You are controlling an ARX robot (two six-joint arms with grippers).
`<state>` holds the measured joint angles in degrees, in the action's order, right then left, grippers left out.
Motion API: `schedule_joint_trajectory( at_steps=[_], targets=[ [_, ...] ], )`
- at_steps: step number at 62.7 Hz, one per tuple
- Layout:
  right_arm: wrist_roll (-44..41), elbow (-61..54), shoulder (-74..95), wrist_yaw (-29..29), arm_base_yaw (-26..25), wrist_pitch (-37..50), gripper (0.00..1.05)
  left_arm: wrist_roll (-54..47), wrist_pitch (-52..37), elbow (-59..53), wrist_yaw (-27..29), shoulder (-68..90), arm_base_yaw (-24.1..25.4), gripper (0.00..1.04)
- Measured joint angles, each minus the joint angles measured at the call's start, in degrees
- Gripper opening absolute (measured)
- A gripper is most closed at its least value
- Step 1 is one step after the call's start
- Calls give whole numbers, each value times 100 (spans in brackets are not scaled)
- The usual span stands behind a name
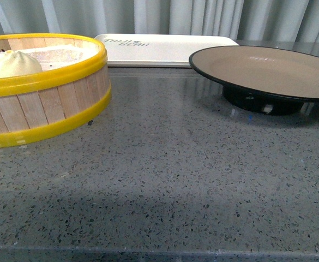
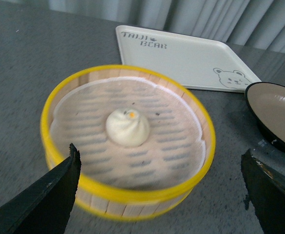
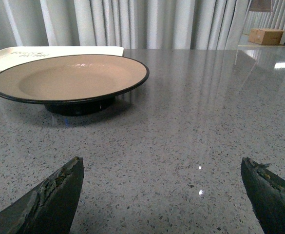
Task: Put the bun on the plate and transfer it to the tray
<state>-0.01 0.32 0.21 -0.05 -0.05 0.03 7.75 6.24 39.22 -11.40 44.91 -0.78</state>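
Step in hand: first pick, not yet begun. Small round white steamed bun (image 2: 127,126) sits inside the yellow-rimmed wooden steamer basket (image 1: 44,103), upper left of the front view. Left gripper (image 2: 160,153) jaws spread wide over the basket. Right gripper (image 3: 161,163) jaws equally spread, facing the bare tan-brown, black-rimmed plate (image 1: 268,68). Next, by my reading: the left arm lowers, straddles the bun and closes gently.

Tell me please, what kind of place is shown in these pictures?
Probably a staged kitchen or dining test setup rather than a real kitchen: a grey speckled countertop, pale curtains closing off the back, and a steamer basket with one bun, a plate and a tray laid out.
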Motion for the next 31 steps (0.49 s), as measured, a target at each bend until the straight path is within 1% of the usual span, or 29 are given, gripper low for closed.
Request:
schedule_joint_trajectory(
  at_steps=[3, 9, 11, 14, 21, 26, 31],
  targets=[
    [0, 0, 0, 0, 0, 0, 96, -48, -116, 299, 258, 413, -389, 98],
    [0, 0, 0, 0, 0, 0, 96, -201, -284, 743, 664, 1115, -933, 98],
    [0, 0, 0, 0, 0, 0, 96, -310, -389, 979, 863, 1543, -1182, 98],
    [0, 0, 0, 0, 0, 0, 96, -428, -452, 1270, 1019, 2109, -1399, 98],
    [0, 0, 0, 2, 0, 0, 96, -671, -590, 1663, 1453, 3038, -1486, 98],
    [0, 0, 0, 0, 0, 0, 96, -772, -603, 1917, 1648, 3512, -1349, 98],
    [0, 0, 0, 0, 0, 0, 96, -774, -610, 2063, 1683, 3781, -1176, 98]
  ],
)
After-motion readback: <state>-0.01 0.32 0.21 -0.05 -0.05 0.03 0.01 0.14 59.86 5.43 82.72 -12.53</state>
